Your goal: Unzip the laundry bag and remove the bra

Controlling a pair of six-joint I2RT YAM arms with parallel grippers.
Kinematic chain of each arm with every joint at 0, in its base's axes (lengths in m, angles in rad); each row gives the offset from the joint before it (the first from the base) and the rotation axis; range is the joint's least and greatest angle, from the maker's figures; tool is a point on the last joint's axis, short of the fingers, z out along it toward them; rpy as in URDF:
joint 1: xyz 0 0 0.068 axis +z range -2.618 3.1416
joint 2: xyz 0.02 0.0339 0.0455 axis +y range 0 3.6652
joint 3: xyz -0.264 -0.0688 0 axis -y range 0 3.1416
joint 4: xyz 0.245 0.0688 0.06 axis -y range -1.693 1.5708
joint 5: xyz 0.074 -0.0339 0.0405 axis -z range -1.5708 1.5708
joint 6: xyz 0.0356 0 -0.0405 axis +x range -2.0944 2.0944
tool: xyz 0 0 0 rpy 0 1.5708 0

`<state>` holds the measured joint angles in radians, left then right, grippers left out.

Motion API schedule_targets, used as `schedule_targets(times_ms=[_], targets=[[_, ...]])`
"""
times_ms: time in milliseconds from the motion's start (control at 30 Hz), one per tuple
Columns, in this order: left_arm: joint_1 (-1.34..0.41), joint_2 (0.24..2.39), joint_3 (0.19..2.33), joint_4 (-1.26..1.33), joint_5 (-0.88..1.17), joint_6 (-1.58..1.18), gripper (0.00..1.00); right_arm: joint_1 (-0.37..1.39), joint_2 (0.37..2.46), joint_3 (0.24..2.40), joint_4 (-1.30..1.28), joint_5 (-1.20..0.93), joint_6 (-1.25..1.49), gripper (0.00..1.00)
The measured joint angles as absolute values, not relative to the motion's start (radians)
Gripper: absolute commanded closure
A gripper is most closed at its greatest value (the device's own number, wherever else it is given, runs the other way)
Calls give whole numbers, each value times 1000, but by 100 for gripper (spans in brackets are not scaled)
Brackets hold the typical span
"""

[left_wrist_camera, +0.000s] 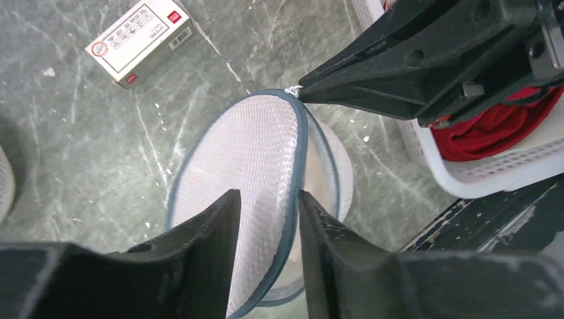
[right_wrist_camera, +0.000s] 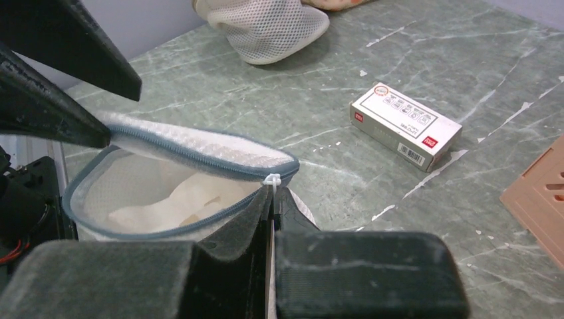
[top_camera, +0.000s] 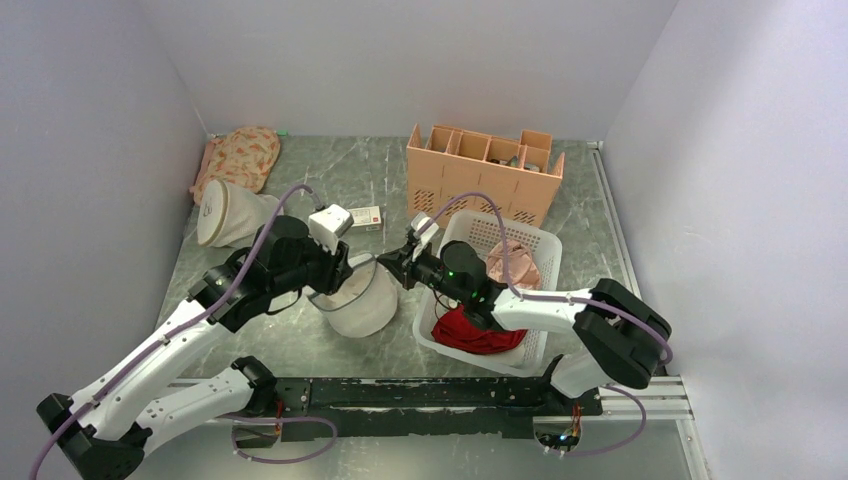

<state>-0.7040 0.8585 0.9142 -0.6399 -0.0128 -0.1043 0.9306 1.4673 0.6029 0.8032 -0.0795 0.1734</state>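
Note:
The white mesh laundry bag [top_camera: 360,305] stands between the arms, its grey zipper mostly undone and its lid [left_wrist_camera: 246,153] lifted. My left gripper [left_wrist_camera: 267,196] comes down on the bag's left side [top_camera: 338,283], its fingers partly open with the lid's mesh and zipper rim between them. My right gripper [right_wrist_camera: 273,189] is shut on the zipper pull with its white tie [right_wrist_camera: 271,179] at the bag's right rim [top_camera: 388,262]. The cream bra [right_wrist_camera: 176,203] lies inside the open bag.
A white basket [top_camera: 545,240] to the right holds a red garment [top_camera: 475,332] and a pink one [top_camera: 515,265]. An orange organizer [top_camera: 485,170] stands behind it. A small box [top_camera: 365,215] lies behind the bag. A cream bag [top_camera: 230,212] and a floral pouch [top_camera: 240,155] sit at the back left.

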Motion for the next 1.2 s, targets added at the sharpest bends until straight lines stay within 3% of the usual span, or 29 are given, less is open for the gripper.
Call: schedule_targets(times_ms=[233, 433, 567, 867, 967, 1067, 1200], targets=[[-704, 915, 982, -642, -12, -196, 19, 931, 1409, 591, 802, -91, 170, 100], [-704, 1044, 1076, -649, -12, -280, 19, 932, 1388, 585, 801, -94, 167, 100], [-704, 1070, 1072, -647, -10, -340, 29, 940, 1383, 579, 801, -94, 167, 100], [-704, 1076, 1012, -642, 1, -420, 29, 945, 1379, 577, 801, -94, 167, 100], [-704, 1090, 1010, -638, 6, -429, 40, 947, 1379, 577, 800, -94, 167, 100], [-704, 1102, 1010, -630, 5, -432, 64, 949, 1379, 577, 800, -94, 167, 100], [-705, 1119, 1010, -626, 0, -416, 87, 950, 1379, 577, 799, -93, 168, 100]])
